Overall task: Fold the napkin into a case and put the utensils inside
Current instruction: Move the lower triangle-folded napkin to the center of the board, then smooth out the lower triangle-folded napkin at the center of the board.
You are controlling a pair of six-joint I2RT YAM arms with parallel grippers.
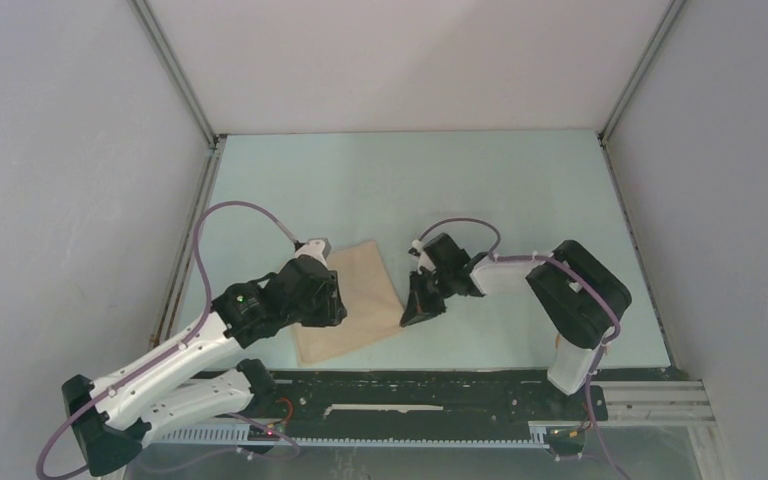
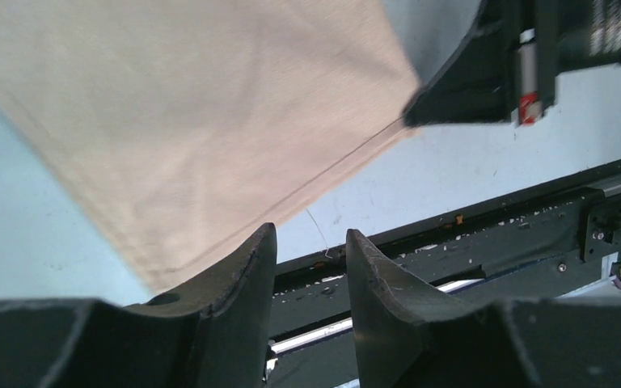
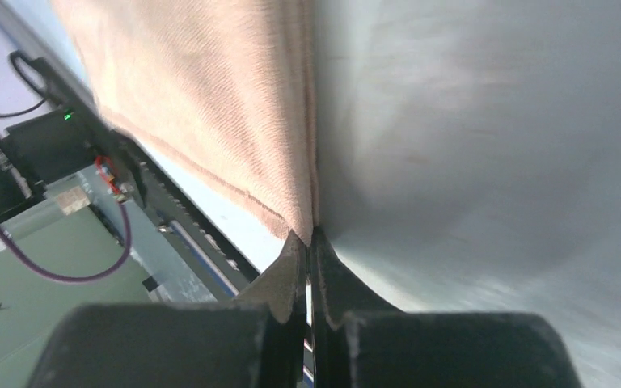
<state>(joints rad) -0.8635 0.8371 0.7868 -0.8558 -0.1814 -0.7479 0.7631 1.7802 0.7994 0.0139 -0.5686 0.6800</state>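
Right gripper (image 3: 309,236): fingers pinched tight on the napkin (image 1: 365,290) corner
Left gripper (image 2: 311,236): narrow gap, nothing held
In our way: left arm (image 1: 190,350) covers napkin's left side; black rail (image 1: 440,385) nearby

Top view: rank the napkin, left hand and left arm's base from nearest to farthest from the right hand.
1. napkin, its right corner pinched by the right hand.
2. left hand, over the napkin's left side.
3. left arm's base, bottom left.
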